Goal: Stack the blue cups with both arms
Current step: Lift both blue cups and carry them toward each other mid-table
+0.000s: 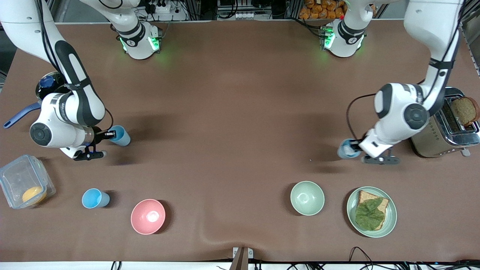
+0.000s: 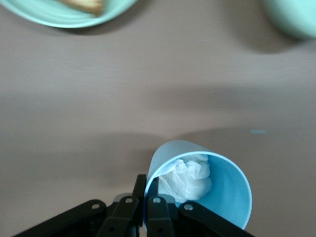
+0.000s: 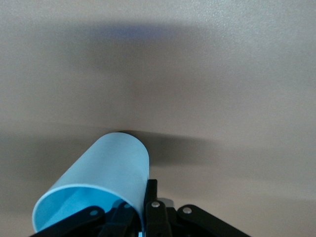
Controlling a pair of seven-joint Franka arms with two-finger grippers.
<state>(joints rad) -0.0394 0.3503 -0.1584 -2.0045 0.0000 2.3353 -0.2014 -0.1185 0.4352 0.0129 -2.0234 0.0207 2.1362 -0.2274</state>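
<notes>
My right gripper [image 1: 109,134] is shut on the rim of a sky-blue cup [image 1: 121,136], one finger inside and one outside, and holds it tilted low over the table at the right arm's end. The right wrist view shows this cup [image 3: 101,182] in that gripper [image 3: 143,210]. My left gripper [image 1: 356,147] is shut on the rim of a duller blue cup [image 1: 345,149] with crumpled white paper inside, low over the table at the left arm's end. The left wrist view shows that cup [image 2: 217,187] in that gripper [image 2: 146,191]. A third blue cup [image 1: 95,198] stands alone nearer the front camera.
A pink bowl [image 1: 147,216] and a pale green bowl [image 1: 307,197] stand near the front edge. A green plate [image 1: 390,221] holds bread and lettuce. A toaster [image 1: 438,138] with bread stands beside the left arm. A clear container [image 1: 15,176] and a blue-handled pan [image 1: 20,113] lie by the right arm.
</notes>
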